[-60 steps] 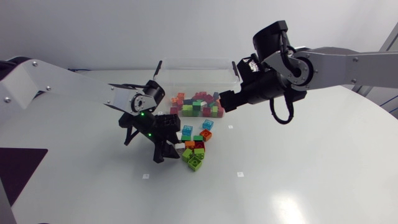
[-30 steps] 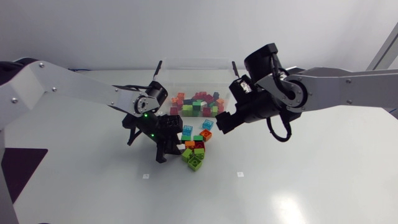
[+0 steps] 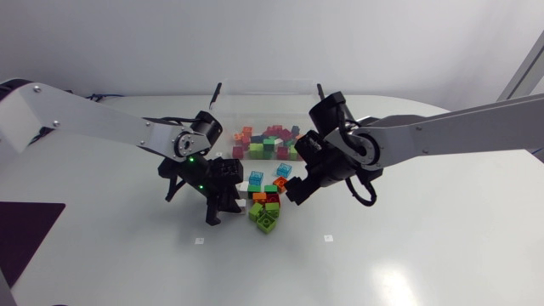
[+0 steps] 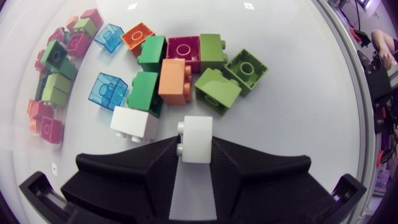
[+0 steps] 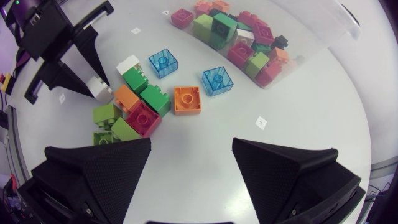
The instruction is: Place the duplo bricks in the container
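My left gripper [image 4: 196,149] is shut on a white duplo brick [image 4: 198,132], at the near edge of a loose pile of bricks [image 3: 267,202] on the white table. Ahead of its fingers lie an orange brick [image 4: 174,81], green ones and a second white brick [image 4: 134,123]. My right gripper [image 5: 191,155] hangs open over the pile's right side, with an orange brick [image 5: 186,99] and two clear blue bricks ahead of it. In the right wrist view my left gripper [image 5: 74,74] holds the white brick [image 5: 99,89]. The clear container [image 3: 268,92] behind the pile holds several bricks.
The container's wall [image 5: 311,43] runs beyond the right gripper, with coloured bricks heaped inside it. Small white markers [image 3: 327,238] dot the table. A dark mat [image 3: 25,229] lies at the table's left edge.
My left gripper has shut on the white brick at the pile's edge. My right arm has swung down from the container to the pile, its gripper still open.
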Robot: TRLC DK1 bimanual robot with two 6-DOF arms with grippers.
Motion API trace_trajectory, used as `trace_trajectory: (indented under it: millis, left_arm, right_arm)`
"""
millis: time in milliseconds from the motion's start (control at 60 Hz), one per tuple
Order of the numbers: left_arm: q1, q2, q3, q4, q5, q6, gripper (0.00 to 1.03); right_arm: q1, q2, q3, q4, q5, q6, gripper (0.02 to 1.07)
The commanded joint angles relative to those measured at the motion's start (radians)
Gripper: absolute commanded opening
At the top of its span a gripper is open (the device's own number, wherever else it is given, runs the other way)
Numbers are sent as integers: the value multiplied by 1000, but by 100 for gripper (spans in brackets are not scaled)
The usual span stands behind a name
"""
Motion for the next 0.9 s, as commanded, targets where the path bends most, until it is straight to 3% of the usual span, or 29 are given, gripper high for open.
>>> trace_trajectory:
  millis: [0, 533, 883]
  left_arm:
    - [15, -62, -33, -14, 0, 7, 26]
    - [102, -369, -99, -51, 4, -29, 26]
    - [131, -533, -46, -84, 9, -97, 26]
  right_arm:
    - [-1, 52, 44, 6, -6, -35, 96]
    - [-1, 240, 224, -39, -14, -92, 96]
    - [3, 308, 297, -99, -19, -102, 92]
